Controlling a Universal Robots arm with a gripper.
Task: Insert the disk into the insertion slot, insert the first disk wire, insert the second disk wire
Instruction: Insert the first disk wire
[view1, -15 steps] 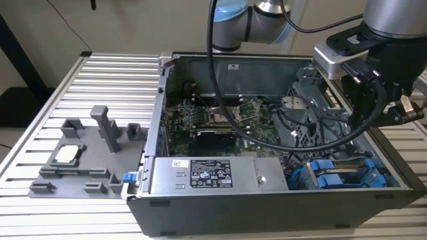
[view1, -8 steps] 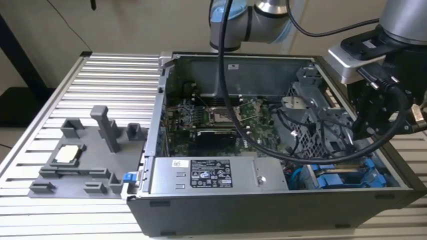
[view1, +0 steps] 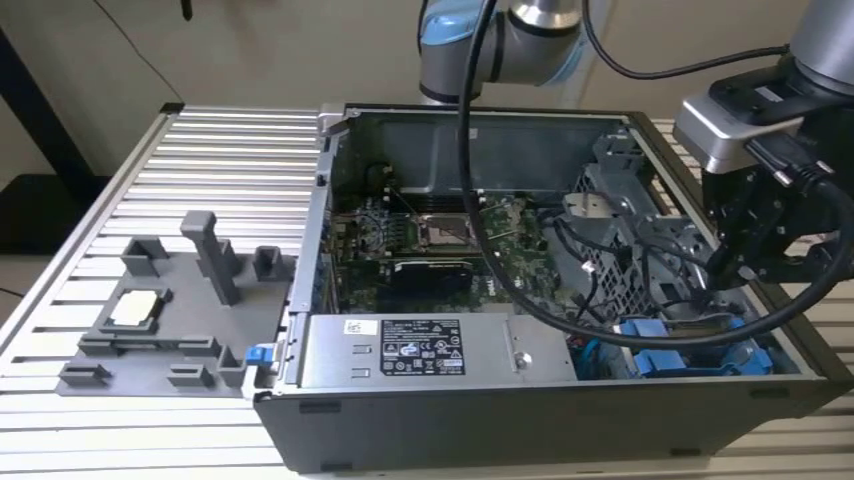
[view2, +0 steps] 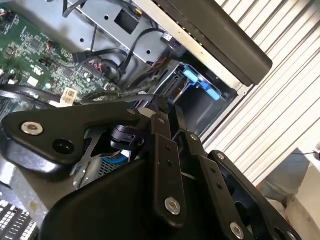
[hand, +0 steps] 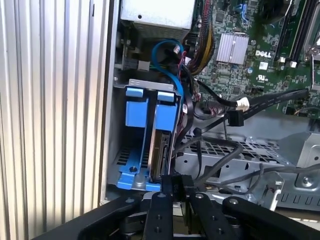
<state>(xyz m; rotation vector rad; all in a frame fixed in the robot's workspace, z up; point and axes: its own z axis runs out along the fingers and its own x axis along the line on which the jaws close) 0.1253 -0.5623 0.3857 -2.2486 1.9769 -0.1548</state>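
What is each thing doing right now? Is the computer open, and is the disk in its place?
computer case: open, side cover off, insides showing.
disk: standing on edge in the drive bay slot, inside its blue carrier.
gripper: down inside the case, at the disk's near end.
blue cable: curved in a loop above the bay.
grey tray: on the table beside the case, holding a small square part.

Blue-framed grey disk (hand: 161, 150), green motherboard (hand: 260, 30), ribbed silver table (view1: 227, 150), black cables (view1: 531, 300).
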